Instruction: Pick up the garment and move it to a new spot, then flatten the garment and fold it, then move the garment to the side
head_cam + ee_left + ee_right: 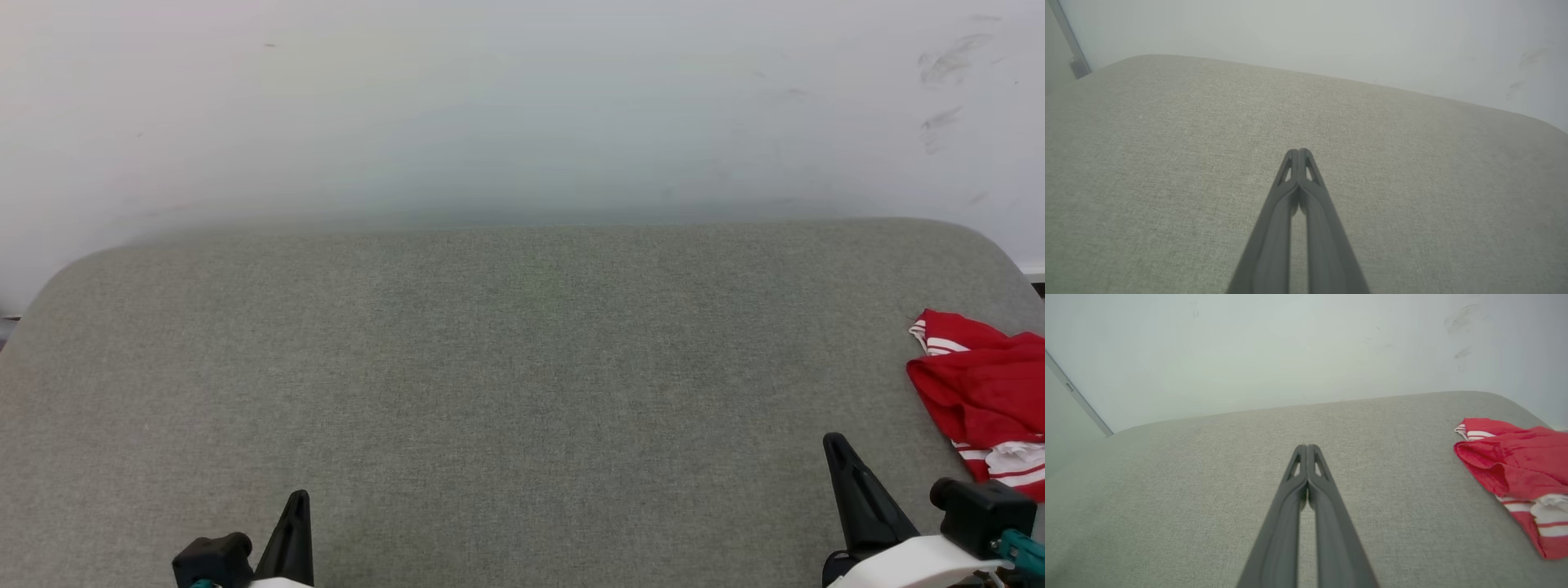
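No readable text or labels

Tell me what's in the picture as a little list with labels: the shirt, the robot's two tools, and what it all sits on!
shirt: red with white stripes, crumpled, not folded
where: far right of the grey fabric surface
behind: white wall
left tool: shut, holding nothing
right tool: shut, holding nothing, apart from the shirt

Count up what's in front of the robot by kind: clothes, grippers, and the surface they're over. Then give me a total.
garment, red and white, crumpled: 1
left gripper plus right gripper, both shut: 2
grey fabric surface: 1
Total: 4
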Motion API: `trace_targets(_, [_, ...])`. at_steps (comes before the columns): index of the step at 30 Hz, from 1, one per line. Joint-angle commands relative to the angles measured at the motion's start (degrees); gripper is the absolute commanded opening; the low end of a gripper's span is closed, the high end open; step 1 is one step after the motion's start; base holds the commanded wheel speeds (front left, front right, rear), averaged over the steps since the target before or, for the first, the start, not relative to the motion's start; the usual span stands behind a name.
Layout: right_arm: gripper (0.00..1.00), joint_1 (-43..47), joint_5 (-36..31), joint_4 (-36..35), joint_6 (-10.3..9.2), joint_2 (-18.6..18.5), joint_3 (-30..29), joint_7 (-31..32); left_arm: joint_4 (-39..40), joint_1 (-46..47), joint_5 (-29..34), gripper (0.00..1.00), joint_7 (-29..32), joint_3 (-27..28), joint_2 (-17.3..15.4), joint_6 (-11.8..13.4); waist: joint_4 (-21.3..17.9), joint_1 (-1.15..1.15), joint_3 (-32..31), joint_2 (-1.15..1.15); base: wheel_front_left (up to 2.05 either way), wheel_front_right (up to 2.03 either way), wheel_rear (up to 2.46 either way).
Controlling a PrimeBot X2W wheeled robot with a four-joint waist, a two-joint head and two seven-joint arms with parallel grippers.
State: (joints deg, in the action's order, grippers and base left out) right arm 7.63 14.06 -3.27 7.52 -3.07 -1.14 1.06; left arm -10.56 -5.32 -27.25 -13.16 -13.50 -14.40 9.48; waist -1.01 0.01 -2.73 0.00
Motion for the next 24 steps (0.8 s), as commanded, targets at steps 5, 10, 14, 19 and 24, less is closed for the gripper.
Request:
trace_targets(5, [0.00, -1.95, 6.95, 0.64, -0.01, -0.57, -0.04, 0.09, 0.41, 2.28, -5.38, 0.00, 1.39, 2.00, 0.44, -1.56, 0.04, 0.00, 0.12, 0.00, 0.00, 0.00, 0.00])
trace_targets(10, [0.00, -2.91, 12.42, 1.87, -0.01, -0.79, -0.08, 0.21, 0.03, 3.05, -9.77, 0.00, 2.65, 3.24, 1.18, -2.69, 0.08, 0.00, 0.24, 0.00, 0.00, 0.00, 0.00])
trace_targets(14, [0.00, -3.57, 16.54, 2.76, -0.01, -0.94, -0.13, 0.30, -0.25, 3.60, -13.09, 0.00, 3.61, 4.20, 1.71, -3.56, 0.12, 0.00, 0.34, 0.00, 0.00, 0.00, 0.00])
trace_targets(19, [0.00, -4.38, 21.41, 3.82, -0.01, -1.10, -0.23, 0.42, -0.58, 4.30, -17.04, 0.00, 4.77, 5.31, 2.42, -4.59, 0.16, 0.00, 0.46, 0.00, 0.00, 0.00, 0.00])
trace_targets(24, [0.00, -5.19, 25.98, 4.80, -0.01, -1.22, -0.34, 0.59, -0.76, 4.86, -20.74, 0.00, 5.87, 6.41, 3.07, -5.53, 0.20, -0.01, 0.58, 0.00, 0.00, 0.00, 0.00])
